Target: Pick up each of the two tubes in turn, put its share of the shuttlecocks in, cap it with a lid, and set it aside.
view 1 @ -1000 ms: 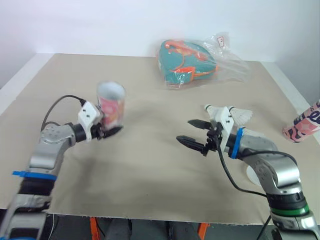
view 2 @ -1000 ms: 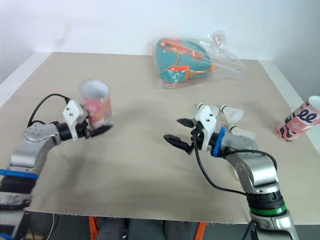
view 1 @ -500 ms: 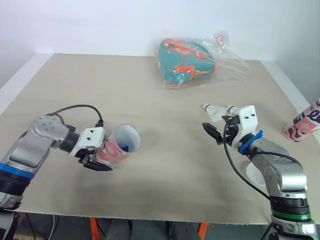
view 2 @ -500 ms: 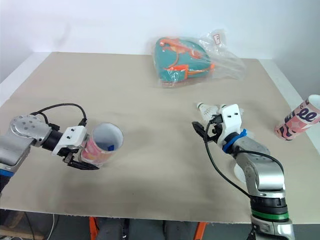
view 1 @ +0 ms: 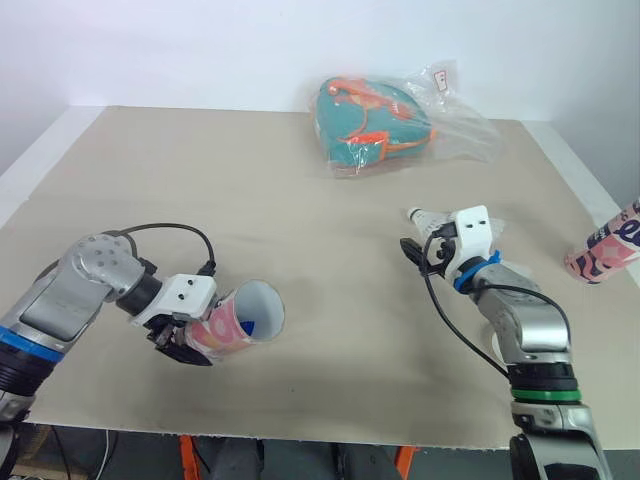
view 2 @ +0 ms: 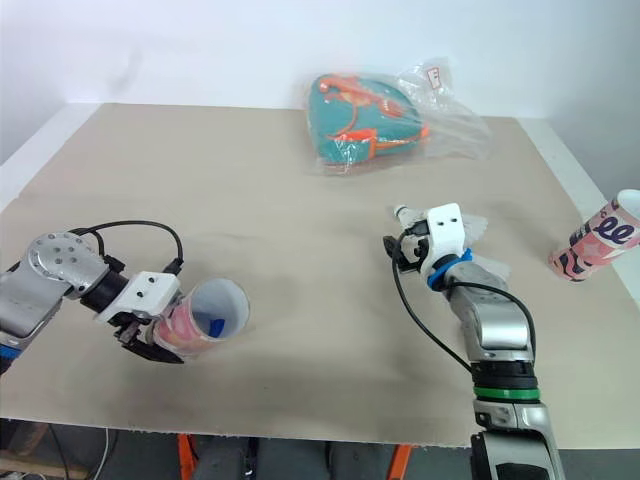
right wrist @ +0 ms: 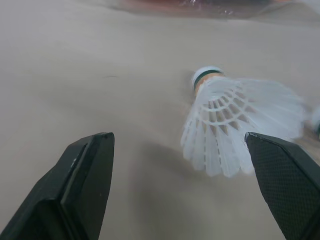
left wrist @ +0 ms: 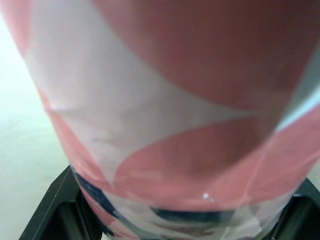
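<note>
Since half a second ago: I log left gripper [view 1: 188,336] lower, tube [view 1: 240,318] tipped flatter, mouth facing the right arm; right gripper [view 1: 413,254] closer in on shuttlecock [right wrist: 235,125] | Left: clenched on tube's base end | Right: fingers spread, shuttlecock on table [view 1: 300,200] between them, untouched | Second tube [view 1: 605,250]: table's far right edge.

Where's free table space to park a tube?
Far left, between the bagged teal pouch and the left edge of the table, is bare. So is the middle between the held tube and the right gripper. Crowded: right side, around the shuttlecocks and second tube.
</note>
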`<act>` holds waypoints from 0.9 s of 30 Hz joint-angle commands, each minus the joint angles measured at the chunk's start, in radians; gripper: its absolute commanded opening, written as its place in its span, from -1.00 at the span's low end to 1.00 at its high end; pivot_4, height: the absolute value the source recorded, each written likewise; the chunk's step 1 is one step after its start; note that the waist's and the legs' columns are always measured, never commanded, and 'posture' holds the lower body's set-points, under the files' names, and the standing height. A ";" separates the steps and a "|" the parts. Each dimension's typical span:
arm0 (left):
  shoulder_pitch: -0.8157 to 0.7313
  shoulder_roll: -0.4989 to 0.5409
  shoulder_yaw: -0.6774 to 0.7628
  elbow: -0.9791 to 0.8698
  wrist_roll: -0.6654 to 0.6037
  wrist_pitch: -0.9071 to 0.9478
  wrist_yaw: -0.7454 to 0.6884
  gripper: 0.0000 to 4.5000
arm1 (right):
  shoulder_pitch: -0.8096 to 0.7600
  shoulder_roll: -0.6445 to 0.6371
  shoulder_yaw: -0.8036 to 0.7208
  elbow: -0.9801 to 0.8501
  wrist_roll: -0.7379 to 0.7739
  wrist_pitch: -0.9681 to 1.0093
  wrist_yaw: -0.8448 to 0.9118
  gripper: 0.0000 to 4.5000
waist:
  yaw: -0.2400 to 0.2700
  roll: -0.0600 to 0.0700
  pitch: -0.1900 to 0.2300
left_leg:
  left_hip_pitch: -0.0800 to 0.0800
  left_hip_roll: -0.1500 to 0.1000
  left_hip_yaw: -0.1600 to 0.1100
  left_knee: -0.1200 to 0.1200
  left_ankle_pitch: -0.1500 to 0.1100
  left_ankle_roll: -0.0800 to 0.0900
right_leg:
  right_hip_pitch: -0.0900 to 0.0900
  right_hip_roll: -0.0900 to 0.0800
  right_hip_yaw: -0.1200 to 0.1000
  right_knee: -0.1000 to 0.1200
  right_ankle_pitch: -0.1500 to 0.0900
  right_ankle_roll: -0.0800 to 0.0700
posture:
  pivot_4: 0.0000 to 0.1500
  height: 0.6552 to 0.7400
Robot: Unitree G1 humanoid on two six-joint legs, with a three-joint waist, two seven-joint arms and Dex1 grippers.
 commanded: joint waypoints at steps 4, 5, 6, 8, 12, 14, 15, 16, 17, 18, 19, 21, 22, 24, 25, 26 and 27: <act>0.036 0.034 -0.009 0.033 0.034 -0.069 -0.011 0.36 | -0.125 0.020 0.011 0.190 -0.042 -0.117 0.010 0.58 | -0.006 0.001 0.000 | 0.001 0.001 0.001 0.000 0.000 0.000 | 0.000 0.002 0.001 0.000 0.000 -0.001 | 1.00 1.00; 0.039 0.032 -0.007 0.036 0.031 -0.074 -0.011 0.36 | -0.133 0.024 0.013 0.205 -0.044 -0.130 0.019 0.39 | -0.006 0.001 0.000 | 0.001 0.002 0.001 0.000 0.000 0.000 | 0.000 0.002 0.001 0.001 0.000 -0.001 | 1.00 1.00; 0.043 0.029 -0.004 0.040 0.029 -0.080 -0.011 0.36 | -0.140 0.027 0.014 0.217 -0.045 -0.142 0.025 0.22 | -0.006 0.002 0.000 | 0.002 0.003 0.000 0.000 0.000 0.000 | 0.000 0.003 0.001 0.001 0.001 -0.002 | 1.00 1.00; 0.050 0.023 0.001 0.046 0.027 -0.087 -0.011 0.36 | -0.147 0.035 0.011 0.229 -0.042 -0.158 0.040 -0.20 | -0.007 0.002 0.000 | 0.002 0.005 0.000 0.000 0.000 0.000 | 0.000 0.005 0.001 0.001 0.001 -0.003 | 1.00 1.00; 0.064 0.011 0.001 0.054 0.028 -0.098 -0.011 0.36 | -0.141 0.051 -0.003 0.174 -0.007 -0.152 0.085 -0.98 | -0.007 0.003 -0.001 | 0.003 0.007 0.000 0.000 0.000 0.000 | 0.000 0.008 0.001 0.001 0.002 -0.005 | 1.00 1.00; 0.067 0.006 -0.007 0.061 0.027 -0.099 -0.011 0.36 | -0.129 0.053 -0.002 0.107 0.023 -0.131 0.129 -0.98 | -0.008 0.003 -0.001 | 0.004 0.007 0.000 0.000 0.000 0.000 | 0.000 0.008 0.001 0.002 0.002 -0.005 | 1.00 1.00; 0.067 0.003 -0.011 0.065 0.029 -0.101 -0.011 0.36 | -0.120 0.051 0.000 0.063 0.045 -0.107 0.155 -0.98 | -0.008 0.004 -0.001 | 0.004 0.007 0.000 0.000 0.000 0.000 | 0.000 0.008 0.002 0.002 0.002 -0.005 | 1.00 1.00; 0.066 -0.001 -0.017 0.070 0.031 -0.101 -0.011 0.36 | -0.109 0.044 0.002 0.009 0.073 -0.084 0.189 -0.98 | -0.008 0.005 -0.002 | 0.004 0.008 0.001 0.000 0.000 0.000 | 0.000 0.008 0.002 0.002 0.002 -0.005 | 1.00 1.00; 0.065 -0.004 -0.023 0.079 0.033 -0.104 -0.011 0.36 | -0.095 0.034 0.003 -0.048 0.100 -0.063 0.223 -0.98 | -0.007 0.006 -0.002 | 0.004 0.008 0.000 0.000 0.000 0.000 | 0.000 0.008 0.002 0.002 0.002 -0.005 | 1.00 1.00; 0.064 -0.008 -0.028 0.089 0.037 -0.107 -0.011 0.36 | -0.079 0.021 0.002 -0.106 0.132 -0.045 0.264 -0.98 | -0.007 0.007 -0.003 | 0.004 0.008 0.000 0.000 0.000 0.000 | 0.001 0.008 0.002 0.002 0.002 -0.005 | 1.00 1.00; 0.062 -0.011 -0.034 0.099 0.041 -0.113 -0.011 0.36 | -0.060 0.001 -0.001 -0.172 0.171 -0.019 0.310 -0.98 | -0.005 0.009 -0.004 | 0.004 0.007 0.000 0.000 0.000 0.000 | 0.001 0.008 0.002 0.002 0.002 -0.005 | 1.00 1.00; 0.056 -0.018 -0.048 0.123 0.045 -0.124 -0.011 0.36 | 0.025 -0.103 -0.023 -0.406 0.320 0.044 0.488 -0.98 | 0.006 0.011 -0.004 | 0.004 0.007 0.001 0.000 0.000 0.000 | 0.001 0.008 0.002 0.002 0.002 -0.004 | 1.00 1.00; 0.053 -0.021 -0.054 0.135 0.046 -0.131 -0.011 0.36 | 0.063 -0.151 -0.037 -0.502 0.385 0.067 0.558 -0.98 | 0.007 0.011 -0.004 | 0.004 0.007 0.000 0.000 0.000 0.000 | 0.001 0.008 0.001 0.002 0.001 -0.004 | 1.00 1.00; 0.047 -0.024 -0.064 0.152 0.045 -0.140 -0.011 0.36 | 0.107 -0.224 -0.053 -0.611 0.457 0.092 0.627 -0.98 | 0.008 0.014 -0.006 | 0.004 0.007 0.000 0.000 -0.001 0.001 | 0.002 0.008 0.001 0.002 0.000 -0.004 | 1.00 1.00; 0.044 -0.025 -0.069 0.158 0.043 -0.143 -0.011 0.36 | 0.115 -0.255 -0.053 -0.641 0.475 0.104 0.641 -0.98 | 0.005 0.016 -0.007 | 0.005 0.007 0.000 0.000 -0.001 0.002 | 0.003 0.008 0.001 0.002 0.000 -0.005 | 1.00 1.00; 0.039 -0.025 -0.075 0.165 0.039 -0.146 -0.011 0.36 | 0.121 -0.283 -0.050 -0.671 0.490 0.112 0.658 -0.98 | 0.002 0.017 -0.008 | 0.008 0.007 0.000 0.000 -0.001 0.002 | 0.005 0.008 0.002 0.002 0.000 -0.004 | 1.00 1.00; 0.035 -0.025 -0.081 0.171 0.036 -0.148 -0.011 0.36 | 0.126 -0.305 -0.046 -0.698 0.505 0.117 0.677 -0.98 | 0.000 0.019 -0.009 | 0.010 0.008 0.001 0.000 -0.001 0.002 | 0.006 0.008 0.002 0.002 -0.003 0.000 | 1.00 1.00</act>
